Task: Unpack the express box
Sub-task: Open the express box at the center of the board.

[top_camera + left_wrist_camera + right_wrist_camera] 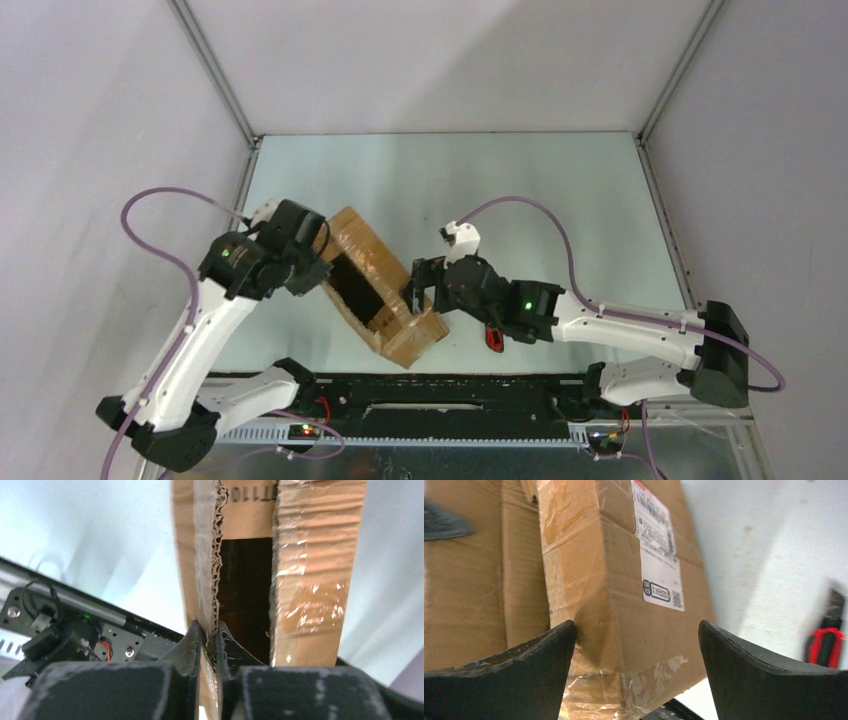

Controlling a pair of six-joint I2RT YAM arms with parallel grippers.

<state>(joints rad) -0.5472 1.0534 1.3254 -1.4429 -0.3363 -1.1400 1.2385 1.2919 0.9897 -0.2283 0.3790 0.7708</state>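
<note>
Though unseen overhead, right wrist shows express box (594, 610) label (659, 555).

The upper table (450, 170) lies free. At centre the express box (375, 255) blocks the way; below it, room looks tight.

Robotics lab test cell, white enclosure walls (80, 120), aluminium frame posts (213, 70), pale table (560, 190), exposed wiring (321, 407)

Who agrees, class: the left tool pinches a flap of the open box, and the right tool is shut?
No: the right tool stands open, as the right wrist view shows. The left tool does pinch a flap of the open express box.
</note>
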